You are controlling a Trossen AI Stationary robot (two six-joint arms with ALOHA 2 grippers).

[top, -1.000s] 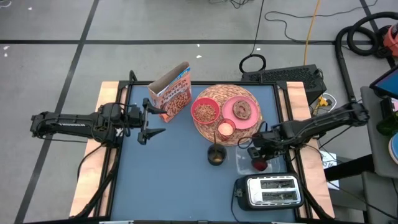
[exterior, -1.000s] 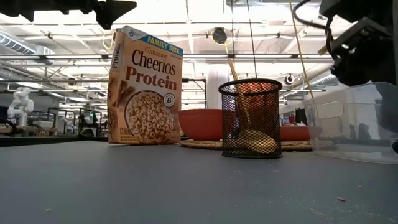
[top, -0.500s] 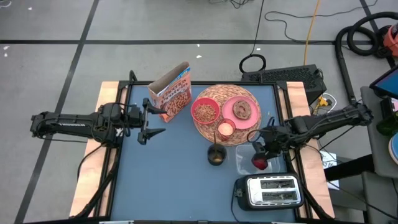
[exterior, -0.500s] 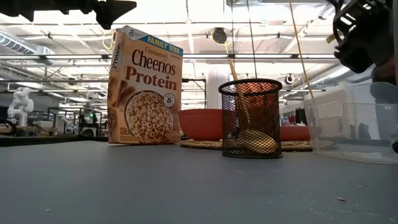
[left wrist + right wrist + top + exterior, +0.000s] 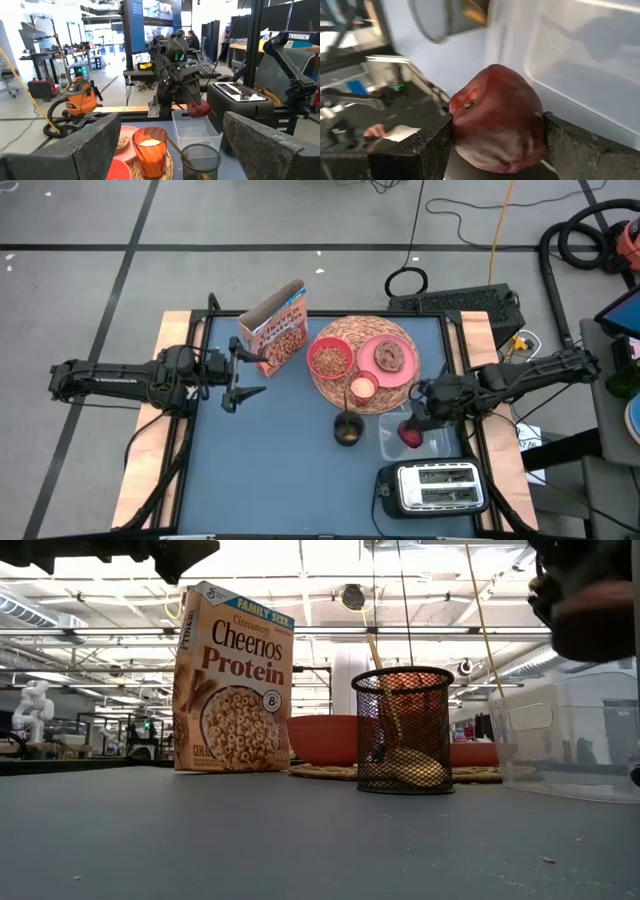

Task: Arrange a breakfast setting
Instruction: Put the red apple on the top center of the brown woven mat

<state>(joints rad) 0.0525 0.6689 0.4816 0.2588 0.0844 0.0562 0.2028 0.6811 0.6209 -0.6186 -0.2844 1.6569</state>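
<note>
My right gripper [image 5: 413, 430] is shut on the dark red fruit [image 5: 497, 117] just above the clear plastic tub [image 5: 400, 442] at the right of the table. A round wicker mat [image 5: 340, 332] carries a pink bowl [image 5: 329, 360], a pink plate [image 5: 403, 370] with browned bread [image 5: 389, 356], and a small orange glass [image 5: 362, 388]. The orange-brown cereal box [image 5: 275, 330] stands upright left of the mat. A spoon [image 5: 372, 650] leans in a black mesh holder [image 5: 348, 430]. My left gripper [image 5: 245, 370] hovers open beside the box. My right gripper pinches the fruit's two opposite sides [image 5: 457, 125] between its two fingers [image 5: 420, 147]. The fingers slant downward from the table's right side. The fruit is lifted clear, above the tub [image 5: 195, 131].
A silver toaster [image 5: 432, 487] stands at the near right corner, close in front of the tub. The mesh holder sits between the mat and the table's near half. The blue table top [image 5: 270, 470] is bare at its near left.
My right gripper has risen with the fruit still between its fingers and now tips down less steeply. The fruit has come up from inside the tub and hangs clear above it. The left arm has kept still.
</note>
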